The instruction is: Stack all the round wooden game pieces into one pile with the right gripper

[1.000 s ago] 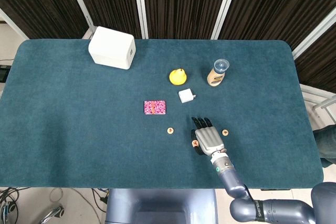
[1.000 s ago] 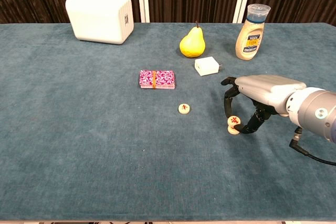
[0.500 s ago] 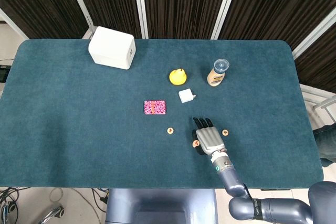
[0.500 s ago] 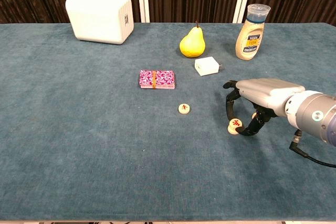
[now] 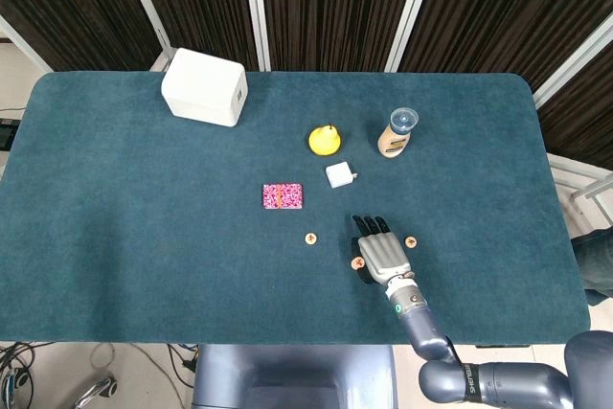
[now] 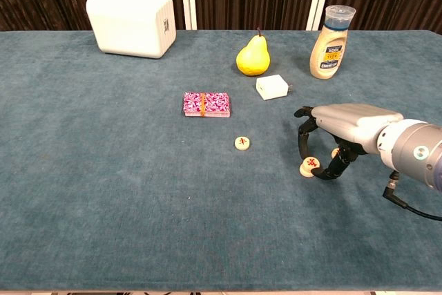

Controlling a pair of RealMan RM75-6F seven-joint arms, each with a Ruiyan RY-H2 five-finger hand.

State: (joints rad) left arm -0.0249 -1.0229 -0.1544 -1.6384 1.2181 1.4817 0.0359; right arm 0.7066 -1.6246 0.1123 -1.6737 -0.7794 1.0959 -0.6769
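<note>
Four round wooden pieces with red marks lie on the blue cloth. One piece (image 5: 311, 238) (image 6: 242, 143) sits alone below the card deck. My right hand (image 5: 381, 251) (image 6: 345, 126) arches palm-down over a second piece (image 5: 355, 262) (image 6: 309, 165), pinching it between thumb and a fingertip on top of a third. The fourth piece (image 5: 411, 241) (image 6: 335, 153) lies on the far side of the hand, partly hidden behind its fingers in the chest view. My left hand is in neither view.
A pink card deck (image 6: 206, 103), a white charger block (image 6: 273, 87), a yellow pear (image 6: 253, 59) and a sauce bottle (image 6: 329, 41) stand behind the pieces. A white box (image 6: 131, 21) sits at the back left.
The pinched piece was held above the third piece a second ago and is now lower over it. The right hand has shifted only slightly.
</note>
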